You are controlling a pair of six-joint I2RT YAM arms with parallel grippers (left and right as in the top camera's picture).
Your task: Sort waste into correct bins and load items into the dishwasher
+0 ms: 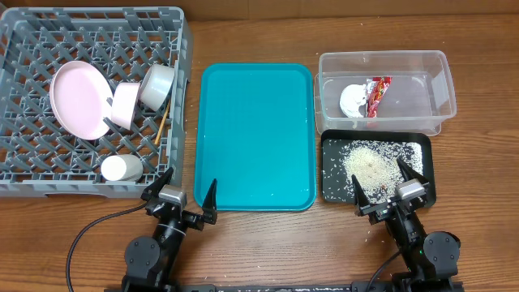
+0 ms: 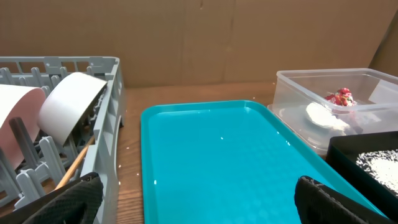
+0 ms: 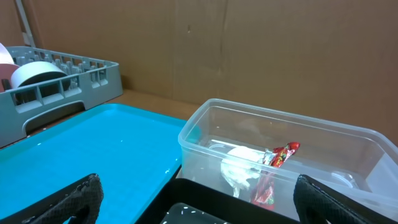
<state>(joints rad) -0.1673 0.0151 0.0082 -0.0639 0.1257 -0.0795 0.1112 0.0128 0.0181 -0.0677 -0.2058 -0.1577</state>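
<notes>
The red wrapper and the crumpled white napkin lie in the clear tub; both also show in the right wrist view. Rice grains lie in the black tray. The grey dish rack holds the white-pink plate, the pale pink bowl, the grey-green bowl, a chopstick and a white cup. My left gripper is open and empty at the teal tray's near left corner. My right gripper is open and empty over the black tray's near edge.
The flat teal tray lies between the rack and the two bins. A few rice grains are scattered on the wooden table near the black tray. A brown cardboard wall stands behind the table.
</notes>
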